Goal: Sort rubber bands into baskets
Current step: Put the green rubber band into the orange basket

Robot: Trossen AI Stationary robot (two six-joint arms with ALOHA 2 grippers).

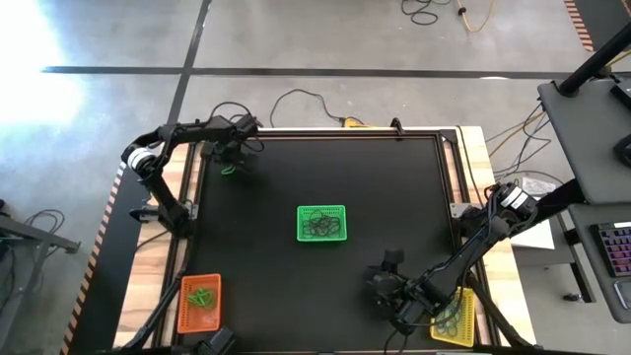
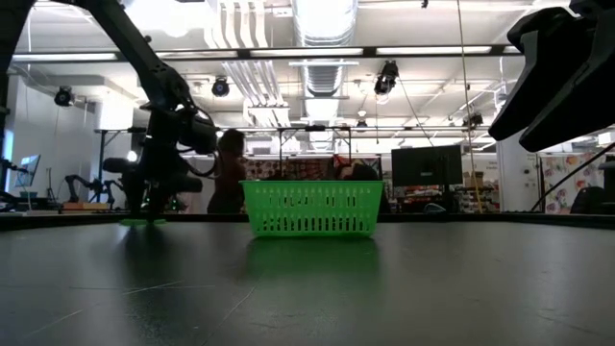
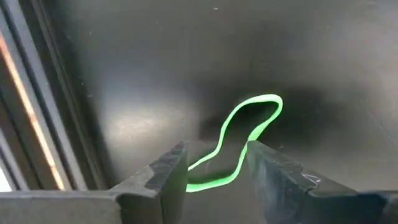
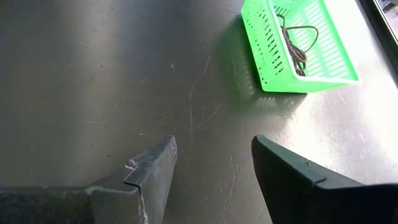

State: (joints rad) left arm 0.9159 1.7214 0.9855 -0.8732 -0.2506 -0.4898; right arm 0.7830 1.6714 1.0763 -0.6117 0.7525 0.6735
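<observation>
Seen from above: left arm stretched along the far-left edge of the black surface (image 1: 325,286), its claw (image 1: 233,158) down over a single green rubber band (image 1: 229,170) near the corner; right arm bent across the near-right corner, claw (image 1: 386,286) poised just beside the yellow basket (image 1: 467,325). Three baskets counted: green basket (image 1: 321,223) at centre with dark bands inside, orange basket (image 1: 199,302) at near left holding green bands, yellow at near right.

From surface level: green basket (image 2: 310,209) upright in mid-frame, left claw (image 2: 154,207) lowered to the surface beyond it, part of the right arm looming at upper right.

Through the left wrist: claw fingers (image 3: 168,177) parted, straddling one end of the green band (image 3: 239,140), lying loose and flat, not pinched.

Through the right wrist: claw fingers (image 4: 152,171) spread wide and holding nothing, green basket (image 4: 298,43) ahead
</observation>
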